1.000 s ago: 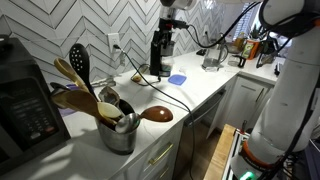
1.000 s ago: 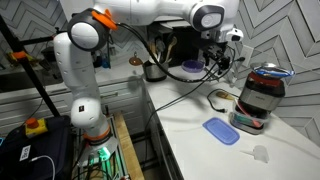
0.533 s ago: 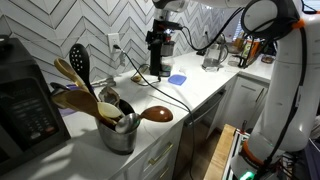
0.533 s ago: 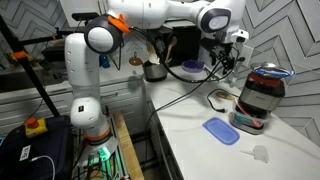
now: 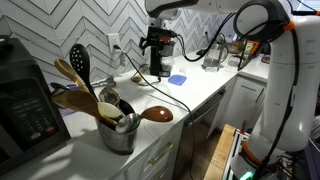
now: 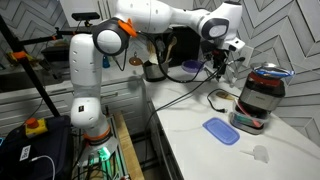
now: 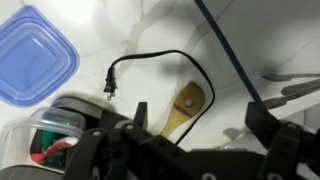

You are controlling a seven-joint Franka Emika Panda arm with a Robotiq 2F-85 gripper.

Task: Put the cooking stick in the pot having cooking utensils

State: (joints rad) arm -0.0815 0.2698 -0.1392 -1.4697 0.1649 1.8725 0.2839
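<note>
The cooking stick [image 7: 186, 102], light tan with an oval head, lies on the white counter inside a loop of black cable; it also shows in an exterior view [image 6: 220, 98]. My gripper [image 7: 205, 125] is open and empty, hanging above the stick with its head between the two fingers [image 7: 140, 116]. The gripper shows in both exterior views [image 5: 158, 42] [image 6: 222, 63]. The steel pot [image 5: 119, 137] holds wooden spoons and a black slotted spatula at the far end of the counter, and shows small in an exterior view [image 6: 154, 71].
A blue lid [image 7: 30, 55] [image 6: 222, 131] lies on the counter. A clear plastic tub with red contents [image 6: 262, 95] stands beside it. A black plug and cable [image 7: 110, 85] run past the stick. A dark reddish-brown spoon [image 5: 155, 114] stands in the pot. A black appliance [image 5: 25, 105] stands behind the pot.
The arm has swung over and lowered, bringing the gripper down over the cable and the stick. The objects on the counter have not moved.
</note>
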